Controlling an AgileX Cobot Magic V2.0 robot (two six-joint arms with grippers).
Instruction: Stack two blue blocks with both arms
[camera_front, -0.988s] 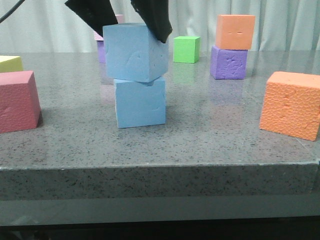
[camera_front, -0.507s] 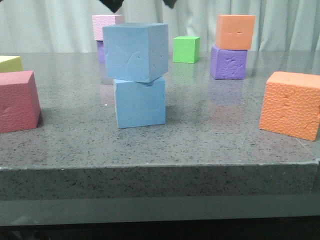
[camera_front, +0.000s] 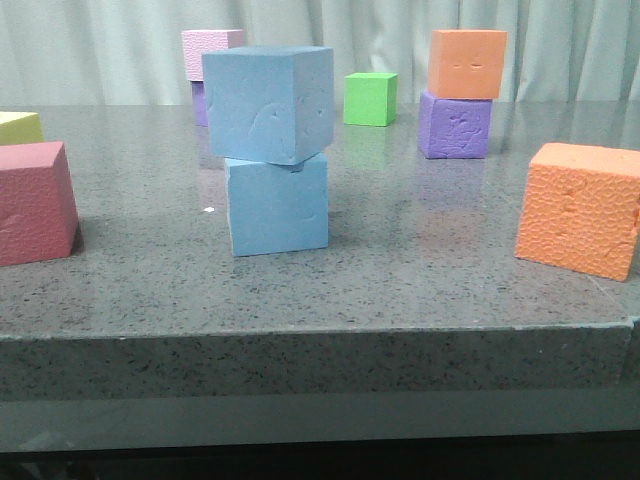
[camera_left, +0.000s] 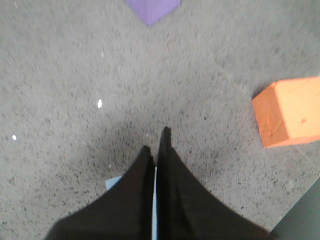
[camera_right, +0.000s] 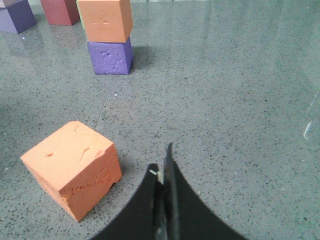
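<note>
One blue block (camera_front: 268, 103) sits skewed atop the other (camera_front: 277, 204); orange cube (camera_front: 579, 208) and red cube (camera_front: 36, 201) flank them; both arms' jaws are pressed together, holding nothing.

The left jaws hide most of a blue block (camera_left: 113, 182).

Front view count: two blue blocks (camera_front: 270, 150), two orange cubes (camera_front: 582, 208), two purple cubes (camera_front: 455, 126) (the far one mostly hidden, so probably a cube), one pink cube (camera_front: 207, 50), one green cube (camera_front: 371, 98), one red cube (camera_front: 35, 201), one yellow cube (camera_front: 18, 127).
</note>
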